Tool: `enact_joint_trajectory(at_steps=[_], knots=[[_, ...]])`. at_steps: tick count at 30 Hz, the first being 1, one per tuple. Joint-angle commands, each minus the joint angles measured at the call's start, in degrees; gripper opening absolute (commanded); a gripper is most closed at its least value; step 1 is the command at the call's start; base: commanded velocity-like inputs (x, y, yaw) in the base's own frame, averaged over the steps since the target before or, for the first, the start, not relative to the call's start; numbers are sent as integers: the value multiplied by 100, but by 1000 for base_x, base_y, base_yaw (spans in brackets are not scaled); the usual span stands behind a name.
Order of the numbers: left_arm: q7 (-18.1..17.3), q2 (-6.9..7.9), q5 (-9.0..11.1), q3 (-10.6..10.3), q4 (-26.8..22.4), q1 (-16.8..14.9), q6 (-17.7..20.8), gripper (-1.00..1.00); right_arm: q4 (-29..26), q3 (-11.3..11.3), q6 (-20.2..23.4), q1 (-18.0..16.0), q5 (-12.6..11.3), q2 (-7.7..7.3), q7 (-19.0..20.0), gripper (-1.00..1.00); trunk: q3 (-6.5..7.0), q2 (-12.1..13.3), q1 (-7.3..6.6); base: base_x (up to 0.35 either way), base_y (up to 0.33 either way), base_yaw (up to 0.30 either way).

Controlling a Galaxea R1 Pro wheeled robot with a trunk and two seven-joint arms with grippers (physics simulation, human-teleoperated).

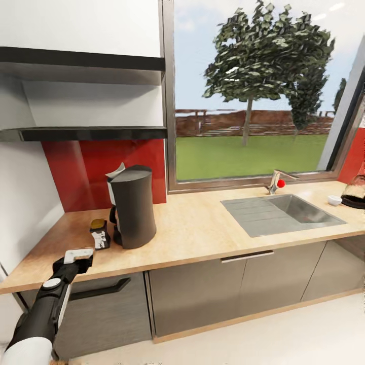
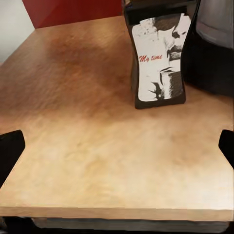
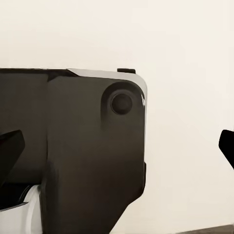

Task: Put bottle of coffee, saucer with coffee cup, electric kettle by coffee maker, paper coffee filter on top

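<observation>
Coffee bottle stands upright on the wooden countertop, just beside the dark coffee maker, which carries a white paper filter at its top. Head view: the left gripper hovers at the counter's front edge, near the bottle and apart from it. A sink lies further along, under the window.

Left wrist view: the bottle stands next to the coffee maker; the jaws are spread, empty.

Right wrist view: dark fingertips sit wide apart, holding nothing, before a dark robot part.

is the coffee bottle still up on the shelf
No, the coffee bottle stands on the counter beside the coffee maker.
</observation>
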Motion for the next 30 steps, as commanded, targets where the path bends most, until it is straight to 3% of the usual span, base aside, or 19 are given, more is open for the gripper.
enact_joint_trajectory(at_steps=[1, 3, 4, 10, 13, 16, 19, 21, 23, 27, 30], knots=[[-50, -14, -49, 17, -32, 131, -257, 100, 8, -34, -19, -2, 39, 1, 2, 100, -2, -4, 0, -111, 0, 0], [-68, -31, -4, 23, -81, 338, -501, 100, 6, -36, -19, -2, 39, 1, 2, 100, -2, -4, 0, -47, 0, 0], [-83, -35, 142, 26, -103, 502, -652, 100, 6, -37, -19, -2, 39, 1, -1, 100, -2, -4, 0, -19, 0, 0], [-143, 0, 1647, 26, -157, 1588, -1813, 100, 2, -40, -19, -2, 39, 1, 1, 100, -2, -4, 0, -4, 0, 0], [-165, 7, 2100, 26, -246, 2079, -2094, 100, -2, -40, -19, -2, 39, 1, 2, 100, -2, -4, 0, 0, 0, 0], [-172, 12, 2405, 26, -397, 2604, -2360, 100, -3, -41, -19, -2, 39, 1, 2, 100, -2, -4, 0, 0, 0, 0], [-177, 13, 2622, 26, -533, 3239, -2505, 100, -4, -41, -19, -2, 39, 1, 2, 100, -2, -4, 0, 0, 0, 0], [-182, 14, 2659, 25, -511, 3761, -2532, 100, -4, -41, -19, -2, 39, 3, 2, 100, -2, -4, 0, 0, 0, 0], [-192, 6, 2633, 13, -486, 4049, -2531, 100, -4, -41, -19, -2, 36, 5, 2, 100, -2, -4, 0, 0, 0, 0], [-237, -5, 2564, 3, -264, 4485, -2472, 100, -8, -41, -19, -2, 31, 20, 2, 100, -2, -4, 0, 0, 0, 0], [-236, -8, 2386, -36, 560, 4576, -2407, 100, -25, -41, -19, -2, 30, 70, 2, 100, -2, -4, 0, 0, 0, 0]])
